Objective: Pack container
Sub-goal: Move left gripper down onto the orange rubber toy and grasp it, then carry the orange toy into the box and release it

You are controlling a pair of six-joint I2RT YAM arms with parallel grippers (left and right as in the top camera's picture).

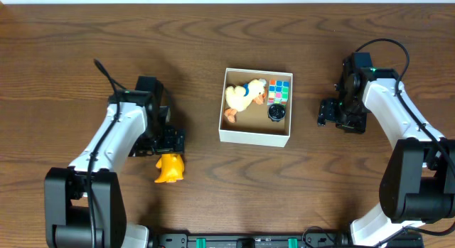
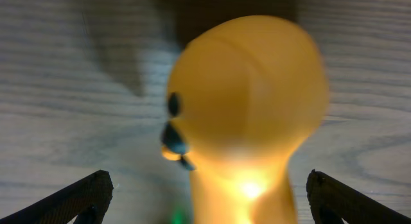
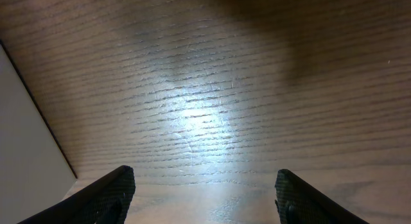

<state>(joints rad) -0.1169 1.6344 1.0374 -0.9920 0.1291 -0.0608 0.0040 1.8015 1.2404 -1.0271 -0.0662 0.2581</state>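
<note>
The container [image 1: 254,136] is a square white-walled box with a brown floor at the table's middle. In it lie a plush duck [image 1: 242,96], a colour cube [image 1: 279,90] and a small dark round object [image 1: 276,112]. A yellow duck toy [image 1: 170,168] lies on the table left of the box. My left gripper [image 1: 168,143] is open right above the toy; in the left wrist view the toy [image 2: 247,108] fills the space between the spread fingers [image 2: 209,195]. My right gripper [image 1: 334,113] is open and empty over bare wood right of the box [image 3: 205,192].
The container's white wall shows at the left edge of the right wrist view [image 3: 26,140]. The wooden table [image 1: 85,35] spreads around both arms. A black bar runs along the front edge [image 1: 249,241].
</note>
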